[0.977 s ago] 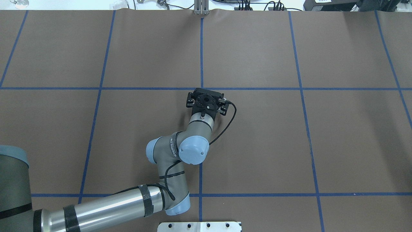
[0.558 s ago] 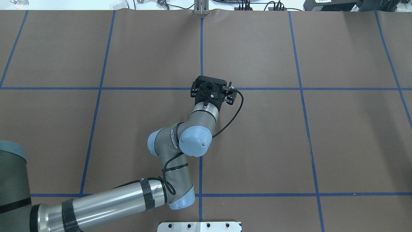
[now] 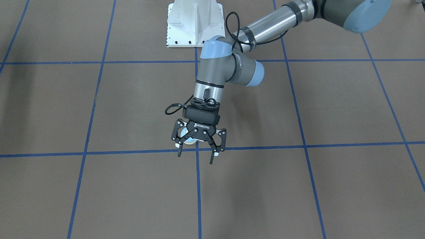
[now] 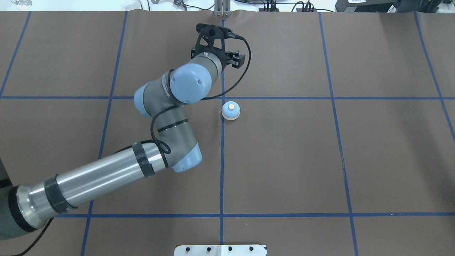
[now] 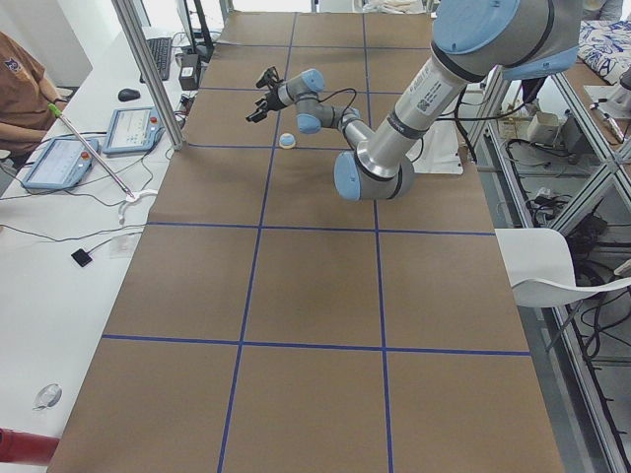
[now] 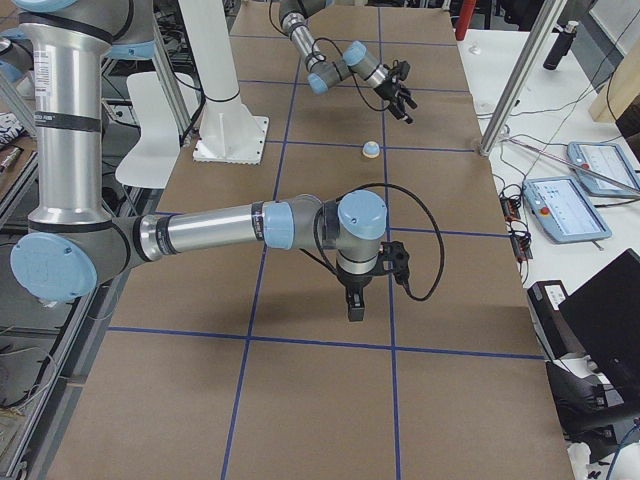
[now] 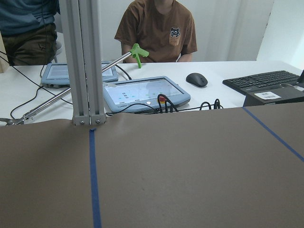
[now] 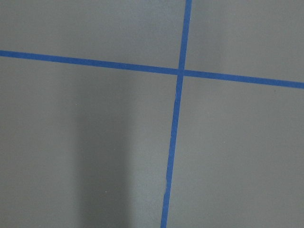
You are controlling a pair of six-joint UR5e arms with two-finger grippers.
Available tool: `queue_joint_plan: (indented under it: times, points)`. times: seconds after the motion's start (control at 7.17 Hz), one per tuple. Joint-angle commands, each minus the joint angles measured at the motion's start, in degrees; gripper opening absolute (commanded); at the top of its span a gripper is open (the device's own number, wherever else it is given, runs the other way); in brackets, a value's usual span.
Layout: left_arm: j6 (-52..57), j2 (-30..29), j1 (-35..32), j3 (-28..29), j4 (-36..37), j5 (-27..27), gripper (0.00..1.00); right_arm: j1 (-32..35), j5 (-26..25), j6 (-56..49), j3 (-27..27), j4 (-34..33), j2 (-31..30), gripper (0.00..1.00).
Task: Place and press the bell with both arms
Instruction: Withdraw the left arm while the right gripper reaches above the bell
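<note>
The bell sits upright on the surface, just beside the central tape cross, on the robot's side of it and a touch to the robot's right. Nothing is holding it.

It looks small, rigid and light. Its dome is probably smooth enough to slide out of a squeeze. If it must be shifted, the cream base rim is the better place to pinch, low and from two opposite sides. The cream button wants a push straight down from above. An off-centre push could tip or skid so light a thing.

The left claw hangs beyond the cross toward the operators' edge, raised off the surface, its fingers spread wide and empty. Its wrist camera looks out level at the consoles, not down.

The right claw is well away from the cross toward the robot's right end, pointing down. It shows only in the side view, so I cannot tell whether its fingers are apart or together.

The left arm lies on the robot's left of the cross, and its black cable loops down close to the cross — a snag risk for anything coming in from above. An aluminium post stands at the far edge in line with the cross, and the white pedestal on the robot's side — neither near it.
</note>
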Motion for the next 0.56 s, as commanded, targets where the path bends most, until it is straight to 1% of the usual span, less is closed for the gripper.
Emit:
queue_joint_plan:
  times: [0.0,0.14,0.28,0.42]
  points:
    - [3.2,3.9,-10.1,-0.6,3.7,-19.8,1.00,-0.2,0.7,0.1,0.9,0.1,1.9,1.00]
    - [8.1,8.1,-14.3,-1.0,3.6,-26.6,1.00,-1.2,2.4,0.0,1.7,0.1,4.3,1.00]
    - [14.3,12.2,-18.6,-1.3,3.5,-32.5,1.00,-5.2,2.2,1.1,2.0,-0.4,7.7,1.00]
    - [18.9,16.3,-22.4,-1.7,2.9,-36.3,1.00,-9.6,2.2,9.3,1.1,-0.6,12.8,1.00]
